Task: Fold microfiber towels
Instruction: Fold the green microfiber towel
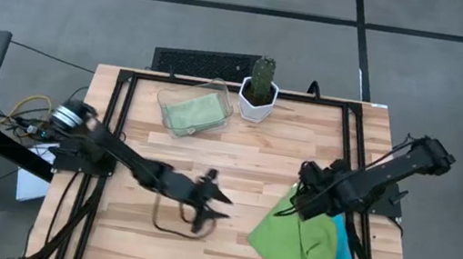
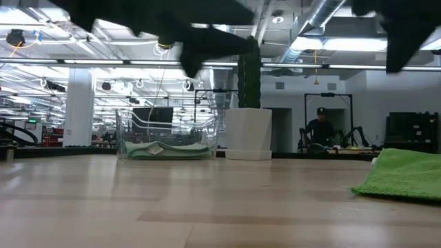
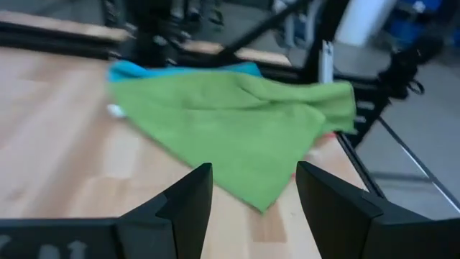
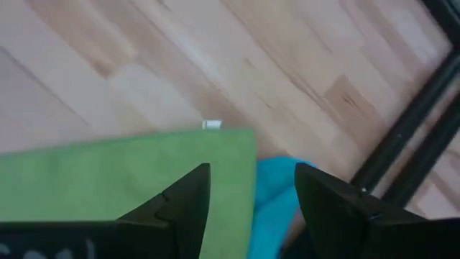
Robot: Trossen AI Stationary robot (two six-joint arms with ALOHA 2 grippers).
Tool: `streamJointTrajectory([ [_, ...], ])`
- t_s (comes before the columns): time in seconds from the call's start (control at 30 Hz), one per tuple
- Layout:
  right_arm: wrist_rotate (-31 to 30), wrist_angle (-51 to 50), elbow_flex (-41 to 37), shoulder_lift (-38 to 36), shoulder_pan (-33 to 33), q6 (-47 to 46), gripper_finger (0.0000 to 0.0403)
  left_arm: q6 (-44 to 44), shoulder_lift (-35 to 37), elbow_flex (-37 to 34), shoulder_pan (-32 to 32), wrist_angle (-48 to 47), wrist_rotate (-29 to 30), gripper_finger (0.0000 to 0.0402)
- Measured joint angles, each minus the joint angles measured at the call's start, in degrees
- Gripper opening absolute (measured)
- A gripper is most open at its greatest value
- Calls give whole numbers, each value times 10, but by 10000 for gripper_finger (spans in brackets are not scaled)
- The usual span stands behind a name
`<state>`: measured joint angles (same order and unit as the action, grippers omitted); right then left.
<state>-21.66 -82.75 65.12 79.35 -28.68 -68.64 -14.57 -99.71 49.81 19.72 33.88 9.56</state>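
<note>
A pale wooden table [image 1: 247,150] with a black frame stands on grey floor. The bright green towel [image 1: 297,245] lies at its right front over a blue towel [image 1: 343,247]. The right gripper [image 1: 295,199] hovers there, fingers wide; the left gripper [image 1: 218,208], also wide and empty, hangs mid-table. A pale green towel [image 1: 193,112] lies in a clear tray [image 1: 165,97] beside a potted cactus [image 1: 260,86].

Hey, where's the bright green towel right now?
In the high view, the bright green towel lies at the table's front right, atop a cyan towel, just below the right end effector.

table [image 1: 247,150]: matt wood | green towel [image 1: 292,244]: nubby cloth | tray [image 1: 219,91]: apparently clear plastic
</note>
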Motion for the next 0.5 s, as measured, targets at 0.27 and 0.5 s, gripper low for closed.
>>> streamJointTrajectory([
  [0.27, 66, 124, -115, -31, 15, 56, 226, 6, -186, 188, 0, -102, -57, 195],
  [0.5, 62, 156, -166, -61, 2, 46, 226, 51, -301, 321, 2, -183, -38, 195],
])
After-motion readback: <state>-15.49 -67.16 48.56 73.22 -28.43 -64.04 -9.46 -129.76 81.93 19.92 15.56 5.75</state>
